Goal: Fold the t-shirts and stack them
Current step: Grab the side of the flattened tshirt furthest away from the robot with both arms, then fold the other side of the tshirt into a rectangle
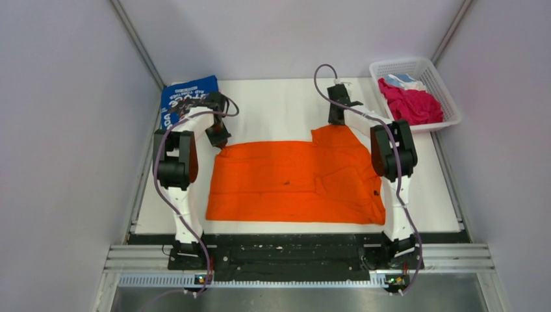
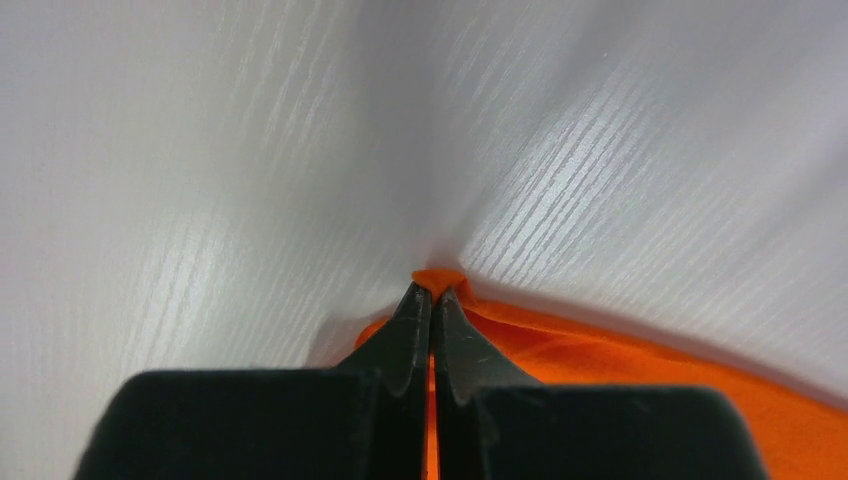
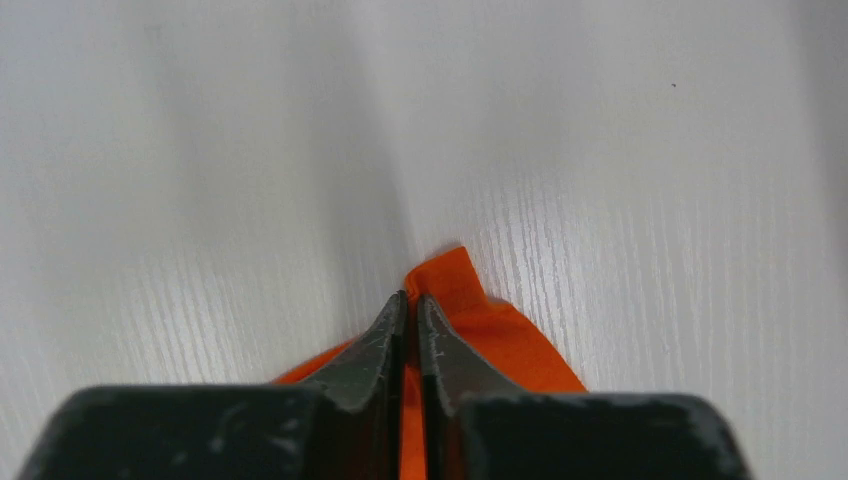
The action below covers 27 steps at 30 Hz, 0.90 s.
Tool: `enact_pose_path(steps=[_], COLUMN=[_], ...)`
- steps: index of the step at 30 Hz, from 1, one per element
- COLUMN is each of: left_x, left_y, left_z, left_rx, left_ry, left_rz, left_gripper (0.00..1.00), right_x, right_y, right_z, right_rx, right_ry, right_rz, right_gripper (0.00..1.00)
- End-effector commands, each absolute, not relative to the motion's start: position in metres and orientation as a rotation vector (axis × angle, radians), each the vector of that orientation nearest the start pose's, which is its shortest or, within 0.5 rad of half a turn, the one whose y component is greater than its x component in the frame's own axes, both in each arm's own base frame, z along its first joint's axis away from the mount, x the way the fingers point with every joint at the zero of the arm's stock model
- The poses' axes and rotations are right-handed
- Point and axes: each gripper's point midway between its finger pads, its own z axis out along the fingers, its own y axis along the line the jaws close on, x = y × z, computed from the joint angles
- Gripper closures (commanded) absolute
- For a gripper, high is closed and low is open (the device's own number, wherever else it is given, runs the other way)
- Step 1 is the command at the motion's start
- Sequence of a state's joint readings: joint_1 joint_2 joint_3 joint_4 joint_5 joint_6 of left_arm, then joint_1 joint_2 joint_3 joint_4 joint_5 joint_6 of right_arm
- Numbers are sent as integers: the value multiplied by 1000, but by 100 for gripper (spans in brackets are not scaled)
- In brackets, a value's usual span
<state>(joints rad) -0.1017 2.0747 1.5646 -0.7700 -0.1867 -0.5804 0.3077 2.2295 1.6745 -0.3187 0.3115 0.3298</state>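
Observation:
An orange t-shirt (image 1: 295, 182) lies spread across the white table, partly folded at its right side. My left gripper (image 1: 219, 144) is shut on the shirt's far left corner; in the left wrist view its jaws (image 2: 434, 296) pinch an orange tip (image 2: 440, 277). At the far right corner my right gripper (image 1: 336, 121) is also shut on the cloth, with orange fabric (image 3: 470, 320) squeezed between its fingers (image 3: 412, 300). A folded blue t-shirt with white lettering (image 1: 185, 97) rests at the back left, partly behind the left arm. Magenta and light-blue shirts (image 1: 410, 104) lie in the basket.
A white lattice basket (image 1: 416, 68) stands at the back right corner. Grey walls close in the table (image 1: 279, 104) on the left, right and back. Both arm bases are bolted to the black rail at the near edge.

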Motion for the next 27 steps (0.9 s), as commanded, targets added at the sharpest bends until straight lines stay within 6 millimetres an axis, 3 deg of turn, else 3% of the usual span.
enact_pose_path(steps=[1, 5, 10, 14, 18, 27], left_x=[438, 438, 432, 421, 408, 378], left_y=[-34, -39, -46, -47, -49, -46], left_z=[58, 62, 74, 79, 81, 84], left_rx=[-675, -669, -644, -631, -625, -607], left_ry=[2635, 2626, 2583, 2556, 2537, 2485], left_rz=[72, 49, 23, 26, 9, -11], left_gripper=[100, 100, 100, 100, 100, 100], right_x=[517, 532, 511, 479, 438, 353], right_y=[129, 140, 148, 149, 153, 137], right_z=[30, 71, 105, 121, 124, 140], right_rx=[175, 178, 144, 140, 158, 189], right_ry=[2419, 2273, 2172, 2147, 2162, 2187], right_rz=[-121, -38, 28, 32, 72, 61], right_gripper=[100, 100, 100, 100, 100, 100])
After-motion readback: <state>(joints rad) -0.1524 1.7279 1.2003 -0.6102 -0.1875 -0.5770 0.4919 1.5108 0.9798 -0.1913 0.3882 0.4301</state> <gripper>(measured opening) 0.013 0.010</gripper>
